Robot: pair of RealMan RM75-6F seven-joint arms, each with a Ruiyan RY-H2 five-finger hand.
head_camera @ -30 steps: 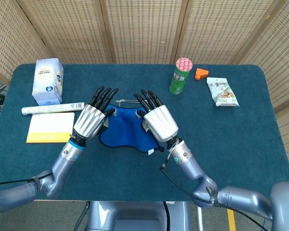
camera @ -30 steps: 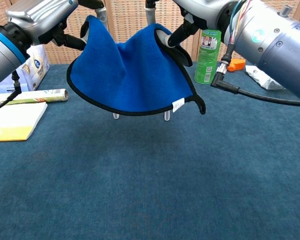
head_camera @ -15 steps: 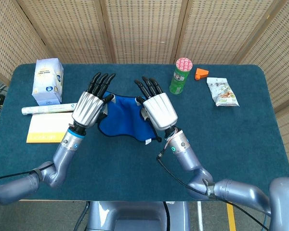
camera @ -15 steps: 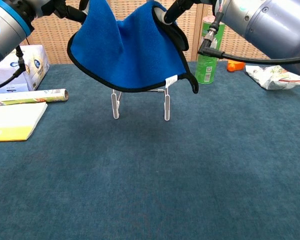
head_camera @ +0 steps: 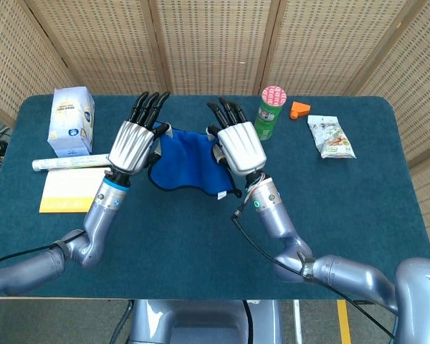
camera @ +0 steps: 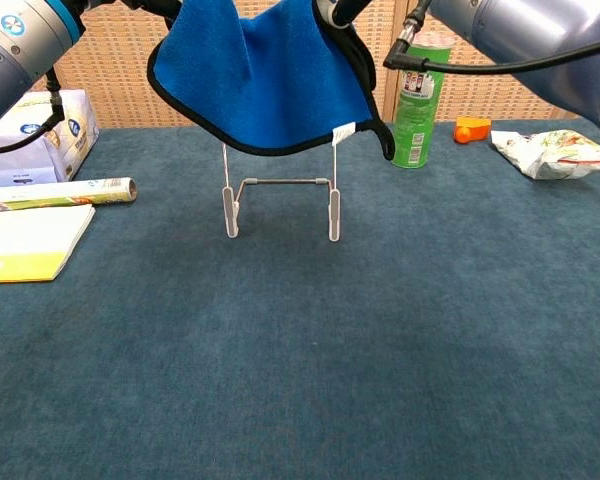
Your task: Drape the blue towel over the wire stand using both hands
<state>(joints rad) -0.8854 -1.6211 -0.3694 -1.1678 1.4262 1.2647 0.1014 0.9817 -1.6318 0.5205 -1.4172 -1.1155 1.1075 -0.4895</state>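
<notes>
Up over the worktop (camera: pixel 400 330), the blue towel (camera: pixel 270 70) hung in the air just above the wire stand (camera: pixel 280 205). It looked soft, light and floppy, best held by its top corners. The left hand (head_camera: pixel 134 143) and right hand (head_camera: pixel 238 145) each pinched one. Only the chest view showed the stand's legs; only the head view showed both hands.

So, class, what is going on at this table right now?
A two-armed robot holds a blue towel up in the air, its left hand and right hand each gripping an upper corner. The towel hangs above a wire stand on the blue table, its lower edge level with the tops of the stand's uprights; it is not draped yet. Off to the sides sit a green can, a snack bag, a tissue box and a yellow notepad.
</notes>
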